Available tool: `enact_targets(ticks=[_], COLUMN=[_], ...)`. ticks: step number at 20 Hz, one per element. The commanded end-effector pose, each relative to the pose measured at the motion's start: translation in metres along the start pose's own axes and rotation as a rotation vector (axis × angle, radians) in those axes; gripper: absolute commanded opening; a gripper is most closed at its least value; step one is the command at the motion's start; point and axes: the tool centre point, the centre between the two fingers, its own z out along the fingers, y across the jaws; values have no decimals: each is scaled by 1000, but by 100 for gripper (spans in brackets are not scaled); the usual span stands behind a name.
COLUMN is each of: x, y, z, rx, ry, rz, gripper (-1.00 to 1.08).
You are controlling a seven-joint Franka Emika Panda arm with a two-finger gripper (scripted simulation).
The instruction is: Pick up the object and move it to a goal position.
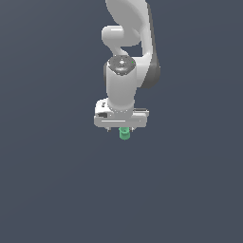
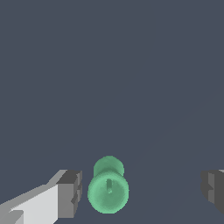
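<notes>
1. One white arm (image 1: 124, 71) reaches down from the top of the exterior view, its wrist pointing straight down at a flat, dark grey-blue desk (image 1: 52, 180).
2. The gripper (image 1: 122, 130) hangs at the end of the arm, a wide pale bar with short fingers below it.
3. The green spool (image 1: 124, 134) sits just under that bar, a little toward the exterior view's right of its middle, and it is much narrower than the bar.
4. In the wrist view the spool (image 2: 108, 191) shows its round top with a small dark slot in the centre, and a narrower green part shows beyond the top.
5. The gripper (image 2: 142, 192) stands apart: one dark-tipped finger (image 2: 70, 192) lies just beside the spool with a thin gap between them, while the other finger (image 2: 213, 189) is well away on the opposite side.
6. The spool lies between the two fingers, far closer to the first than to the second, and neither finger touches it.
7. I cannot tell from either view whether the spool rests on the desk or is off it, as no shadow shows beneath it.
</notes>
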Motion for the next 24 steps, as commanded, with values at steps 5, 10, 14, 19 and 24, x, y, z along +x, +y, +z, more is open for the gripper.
enact_targets(ticks=[5, 10, 14, 19, 24], x=[1, 2, 1, -3, -11], y=[4, 12, 11, 8, 2], z=[-1, -3, -2, 4, 14], rx=[-6, -16, -15, -11, -5], ry=[-4, -10, -10, -9, -8], rz=[2, 3, 8, 42, 109], gripper=[100, 100, 100, 100, 100])
